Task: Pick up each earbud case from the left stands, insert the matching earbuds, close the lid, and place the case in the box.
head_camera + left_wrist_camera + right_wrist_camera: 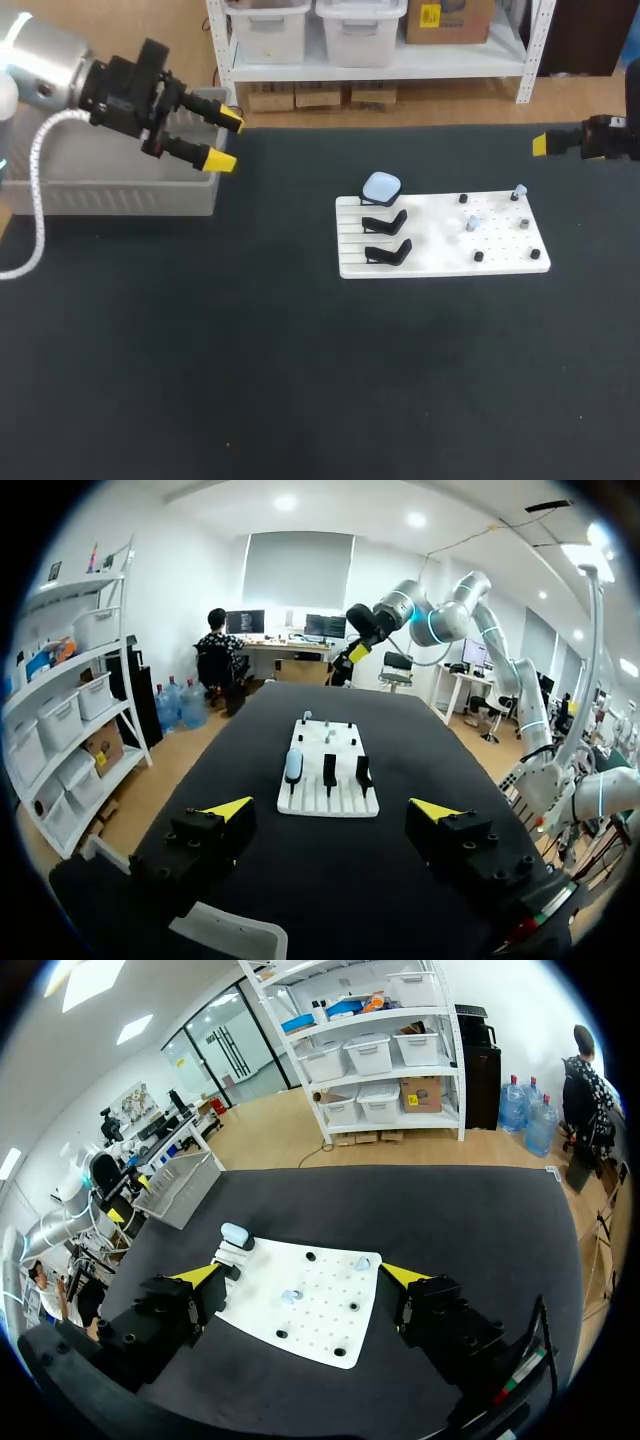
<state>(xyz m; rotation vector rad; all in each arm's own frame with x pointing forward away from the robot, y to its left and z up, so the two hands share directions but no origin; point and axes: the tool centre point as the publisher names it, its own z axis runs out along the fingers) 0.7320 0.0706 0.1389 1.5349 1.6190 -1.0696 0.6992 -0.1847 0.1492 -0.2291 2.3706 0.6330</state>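
**While both arms hold off, one case waits on its stand**

Since a single earbud case [381, 186] sits on the topmost of the three stands [386, 238], right of the frame's centre, the pick looks to me like the riskiest step. The pale shell seems rounded and smooth, so an off-centre pinch could squirt it out or tip it onto the two bare black stands just beside it. A finger coming down too close could also snag one of those. The earbuds [472, 223] (two small pale pieces among the black pegs on the right half of the white board [440, 262], too small to tell apart) could be flicked off by a careless pass. The board itself might slide, as nothing visibly pins it.

The left fingers [226, 140] hang in the upper left of the frame, above the right end of the grey box [100, 195], spread wide and holding nothing. The right fingers [300, 1274] show at the right edge of the head view. Their own wrist view shows them parted and empty too. Both are well apart from the board.

The counter [200, 380] is flat matte black. A broad stretch of it lies between board and box, so the carry is long and a loose grip could drop the case midway. Approach room around the board looks ample.
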